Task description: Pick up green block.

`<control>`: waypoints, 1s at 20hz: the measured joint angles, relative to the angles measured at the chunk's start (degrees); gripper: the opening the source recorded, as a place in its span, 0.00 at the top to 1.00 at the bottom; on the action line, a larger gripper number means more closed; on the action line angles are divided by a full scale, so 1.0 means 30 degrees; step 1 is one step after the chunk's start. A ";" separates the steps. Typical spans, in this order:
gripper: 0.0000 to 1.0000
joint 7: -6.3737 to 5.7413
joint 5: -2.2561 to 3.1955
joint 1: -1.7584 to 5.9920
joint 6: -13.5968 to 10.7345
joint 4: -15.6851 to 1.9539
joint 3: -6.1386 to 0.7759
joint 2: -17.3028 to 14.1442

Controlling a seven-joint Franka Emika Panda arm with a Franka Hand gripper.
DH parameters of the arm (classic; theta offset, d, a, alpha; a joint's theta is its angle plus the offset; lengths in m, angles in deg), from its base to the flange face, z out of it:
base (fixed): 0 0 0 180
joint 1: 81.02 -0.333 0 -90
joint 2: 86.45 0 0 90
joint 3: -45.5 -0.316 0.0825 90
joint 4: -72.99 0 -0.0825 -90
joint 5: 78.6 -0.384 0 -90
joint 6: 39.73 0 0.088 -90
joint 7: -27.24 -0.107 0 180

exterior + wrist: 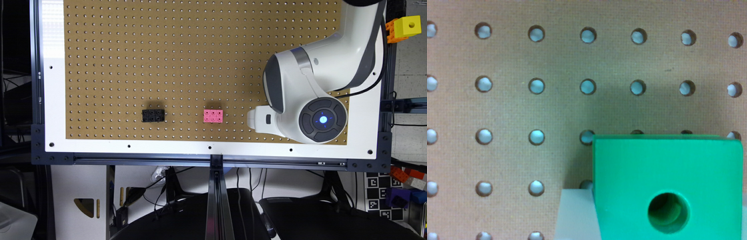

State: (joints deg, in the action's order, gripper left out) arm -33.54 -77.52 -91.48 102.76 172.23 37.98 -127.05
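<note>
- The end effector (255,120) shows in the exterior view as a white part past the wrist, just beside the pink brick (213,116); how far open it is I cannot tell.
- In the wrist view the green block (667,187) sits close under the camera on the pegboard surface (527,60), probably lined up for a grasp.
- In the exterior view the arm covers that spot; a black brick (153,115) lies beyond the pink brick.

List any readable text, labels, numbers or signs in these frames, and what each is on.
No readable words or numbers.
Fiducial marker sheet, the exterior view's lower right: black-and-white square patterns, no letters.
Arm's round end cap: glowing blue light with arrow-like marks, no text.
Green block, pink brick, black brick: unmarked.
</note>
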 joint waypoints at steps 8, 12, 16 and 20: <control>1.00 0.0001 0.0014 0.0011 -0.0095 0.0007 0.0041 0.0014; 1.00 0.0001 0.0021 0.0012 -0.0229 0.0015 0.0078 0.0178; 1.00 -0.0001 0.0021 0.0012 -0.1211 0.0017 0.0087 0.1007; 1.00 -0.0010 0.0021 0.0012 -0.2031 0.0014 0.0088 0.1806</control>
State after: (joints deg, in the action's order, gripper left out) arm -33.57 -77.46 -91.45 96.67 172.27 38.25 -121.63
